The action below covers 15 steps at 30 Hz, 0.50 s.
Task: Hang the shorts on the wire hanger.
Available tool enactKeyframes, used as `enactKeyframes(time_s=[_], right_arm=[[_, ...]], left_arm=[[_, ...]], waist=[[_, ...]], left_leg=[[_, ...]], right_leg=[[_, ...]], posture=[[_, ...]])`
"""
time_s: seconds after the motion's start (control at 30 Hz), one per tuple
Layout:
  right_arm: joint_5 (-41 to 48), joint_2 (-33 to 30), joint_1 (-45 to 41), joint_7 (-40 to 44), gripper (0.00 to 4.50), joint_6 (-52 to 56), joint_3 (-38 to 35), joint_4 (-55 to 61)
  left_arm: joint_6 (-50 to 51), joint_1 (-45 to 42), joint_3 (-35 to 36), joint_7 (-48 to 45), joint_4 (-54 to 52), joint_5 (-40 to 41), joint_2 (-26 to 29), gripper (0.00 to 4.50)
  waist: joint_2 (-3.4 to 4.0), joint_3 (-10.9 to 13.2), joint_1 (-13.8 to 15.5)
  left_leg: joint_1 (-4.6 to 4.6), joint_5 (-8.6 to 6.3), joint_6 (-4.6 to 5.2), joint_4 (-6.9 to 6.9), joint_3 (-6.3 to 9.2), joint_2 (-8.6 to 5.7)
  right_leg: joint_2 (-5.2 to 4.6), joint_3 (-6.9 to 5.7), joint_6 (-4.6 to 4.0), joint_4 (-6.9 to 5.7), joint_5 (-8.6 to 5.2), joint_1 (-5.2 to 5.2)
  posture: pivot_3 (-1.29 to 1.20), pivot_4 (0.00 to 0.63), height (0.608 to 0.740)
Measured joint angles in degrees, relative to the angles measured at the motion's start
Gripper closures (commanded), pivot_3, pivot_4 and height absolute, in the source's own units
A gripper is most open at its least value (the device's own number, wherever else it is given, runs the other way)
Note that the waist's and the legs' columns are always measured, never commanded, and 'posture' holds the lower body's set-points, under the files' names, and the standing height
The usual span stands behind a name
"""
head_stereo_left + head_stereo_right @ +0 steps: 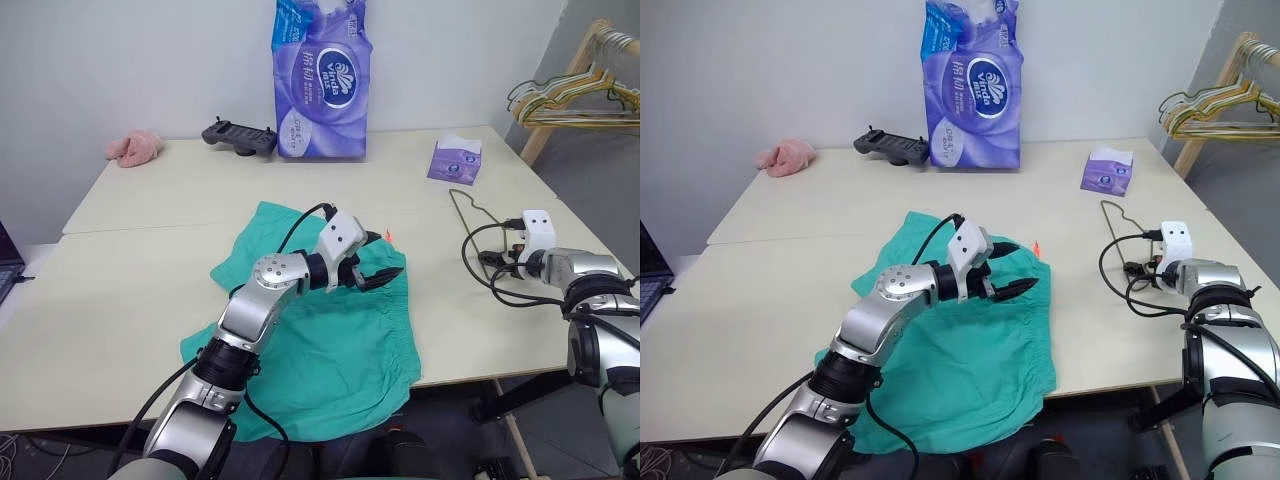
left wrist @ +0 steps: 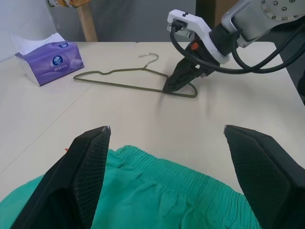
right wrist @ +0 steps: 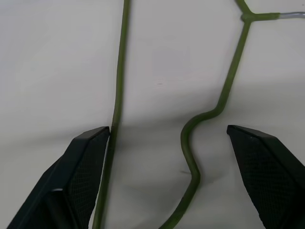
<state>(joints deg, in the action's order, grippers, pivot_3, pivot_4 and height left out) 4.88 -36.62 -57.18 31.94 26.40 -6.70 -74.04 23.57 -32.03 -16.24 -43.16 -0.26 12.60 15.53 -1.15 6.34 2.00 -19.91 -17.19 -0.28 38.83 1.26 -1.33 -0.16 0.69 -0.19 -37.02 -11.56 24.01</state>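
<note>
While spread flat low in the centre of the left eye frame, shorts [image 1: 330, 350] cover the near table [image 1: 130, 300] edge, orange tag [image 1: 388, 236] at their upper right corner. Left gripper [image 1: 378, 262] hovering over the waistband, fingers wide apart, holding nothing. Hanger [image 1: 462, 215] lying flat at right of centre, well apart from the shorts, hook toward the right table edge. Right gripper [image 2: 177, 81] down at the hanger's near end, fingers spread to either side of both wires, not clamped. Purple pack [image 1: 322, 80] top centre, pink cloth [image 1: 135, 147] upper left.
</note>
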Motion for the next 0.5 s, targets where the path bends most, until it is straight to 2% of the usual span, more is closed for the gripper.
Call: enactKeyframes(time_s=[0.2, 0.5], right_arm=[[0.49, -1.58, -0.73, 3.17, 0.30, 3.88, -1.03, 0.11], [-1.52, -1.76, -0.04, 1.69, 0.30, 1.06, -0.70, 0.17]], left_arm=[[0.00, 0.11, 0.70, -0.15, -0.17, 0.04, 0.40, 0.44], [-0.27, -1.22, 0.70, -0.92, 0.55, 0.00, -0.22, 0.44]], waist=[[0.01, -0.01, -0.32], [0.03, -0.02, -0.53]], left_leg=[[-0.01, -0.01, 0.03, -0.02, -0.04, 0.03], [-0.01, -0.02, 0.03, -0.04, -0.09, 0.03]], right_leg=[[0.00, 0.04, 0.00, 0.01, 0.00, 0.03], [0.02, 0.09, 0.00, 0.02, 0.00, 0.04]], posture=[[0.13, 0.049, 0.740], [0.11, 0.043, 0.740]])
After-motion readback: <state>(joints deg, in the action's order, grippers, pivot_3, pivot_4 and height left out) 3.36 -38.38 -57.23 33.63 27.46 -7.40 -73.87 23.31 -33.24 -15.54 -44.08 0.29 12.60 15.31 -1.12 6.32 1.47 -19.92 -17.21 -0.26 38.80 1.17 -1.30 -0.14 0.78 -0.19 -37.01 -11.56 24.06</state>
